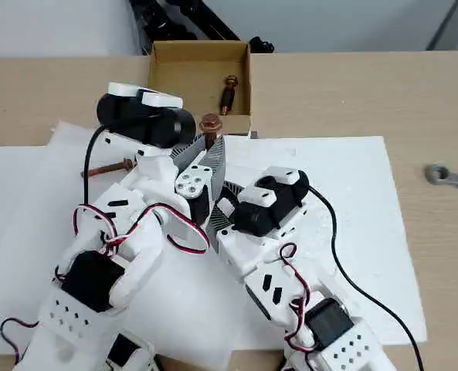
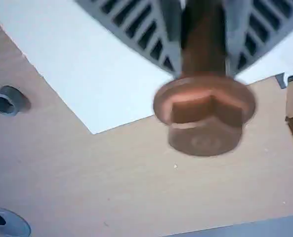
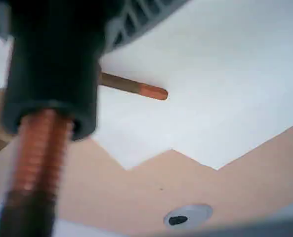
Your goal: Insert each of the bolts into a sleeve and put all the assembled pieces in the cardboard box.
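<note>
One assembled piece (image 1: 229,93), a copper bolt seated in a dark sleeve, already lies inside the open brown cardboard box (image 1: 184,73) at the far side of the light wooden surface (image 1: 414,85). A second pairing looks to be underway just in front of the box. The left gripper (image 2: 203,64) is clamped on the shank of a copper flanged hex-head bolt (image 2: 204,116), just behind its head. The right gripper (image 3: 72,19) is closed around a black cylindrical sleeve (image 3: 52,64), with copper thread showing out of the sleeve's end, so the bolt seems at least partly seated. How deep it sits cannot be told. A loose copper bolt (image 1: 109,168) lies bare on the white foam sheet (image 1: 352,178) beside the left arm. A small grey metal piece (image 1: 443,175), possibly a sleeve, rests on the surface well apart to the right. By this reckoning, the held pair must be finished and boxed, and the loose bolt has yet to be sleeved.
</note>
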Motion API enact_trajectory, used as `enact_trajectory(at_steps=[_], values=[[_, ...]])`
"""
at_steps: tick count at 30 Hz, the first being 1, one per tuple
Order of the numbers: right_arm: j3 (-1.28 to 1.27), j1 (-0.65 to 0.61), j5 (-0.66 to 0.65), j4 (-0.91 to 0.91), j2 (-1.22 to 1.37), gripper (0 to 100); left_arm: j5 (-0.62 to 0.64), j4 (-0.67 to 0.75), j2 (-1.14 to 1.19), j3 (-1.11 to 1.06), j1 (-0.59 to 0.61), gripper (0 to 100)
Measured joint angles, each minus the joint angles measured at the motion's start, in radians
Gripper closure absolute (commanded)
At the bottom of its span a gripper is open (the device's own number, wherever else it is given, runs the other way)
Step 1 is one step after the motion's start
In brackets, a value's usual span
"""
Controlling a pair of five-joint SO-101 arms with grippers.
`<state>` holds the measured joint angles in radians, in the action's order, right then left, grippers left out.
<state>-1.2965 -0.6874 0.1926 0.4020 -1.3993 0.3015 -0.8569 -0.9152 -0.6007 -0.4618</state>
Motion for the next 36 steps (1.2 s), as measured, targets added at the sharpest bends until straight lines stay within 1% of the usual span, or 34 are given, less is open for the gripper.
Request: enact_trajectory(at_steps=[7, 9, 11, 13, 15, 19, 28, 32, 34, 36], values=[[0.000, 0.000, 0.000, 0.000, 0.000, 99.5, 0.000, 0.000, 0.000, 0.000, 0.000, 100], [0.000, -0.002, 0.000, 0.000, 0.000, 99.5, -0.006, -0.023, 0.000, 0.003, 0.000, 99], [-0.002, -0.003, 0.000, 0.000, 0.000, 99.5, -0.018, -0.060, 0.000, 0.023, 0.000, 96], [0.000, -0.003, 0.000, 0.000, 0.000, 99.5, -0.015, -0.104, 0.000, 0.049, 0.000, 90], [0.000, -0.003, 0.000, 0.000, 0.000, 99.5, 0.021, -0.161, 0.002, 0.081, 0.002, 85], [0.000, 0.000, 0.000, 0.000, -0.002, 99.5, 0.114, -0.267, 0.002, 0.143, 0.003, 84], [0.000, 0.000, 0.000, 0.000, 0.005, 99.5, 0.129, -0.278, 0.000, 0.157, 0.003, 84], [0.040, 0.014, 0.000, 0.000, 0.066, 99.5, 0.044, -0.278, 0.000, 0.233, 0.064, 91], [0.094, 0.035, 0.000, 0.000, 0.118, 99.5, -0.041, -0.278, -0.002, 0.262, 0.107, 94], [0.167, 0.057, 0.000, 0.000, 0.186, 99.5, -0.169, -0.282, -0.003, 0.265, 0.155, 98]])
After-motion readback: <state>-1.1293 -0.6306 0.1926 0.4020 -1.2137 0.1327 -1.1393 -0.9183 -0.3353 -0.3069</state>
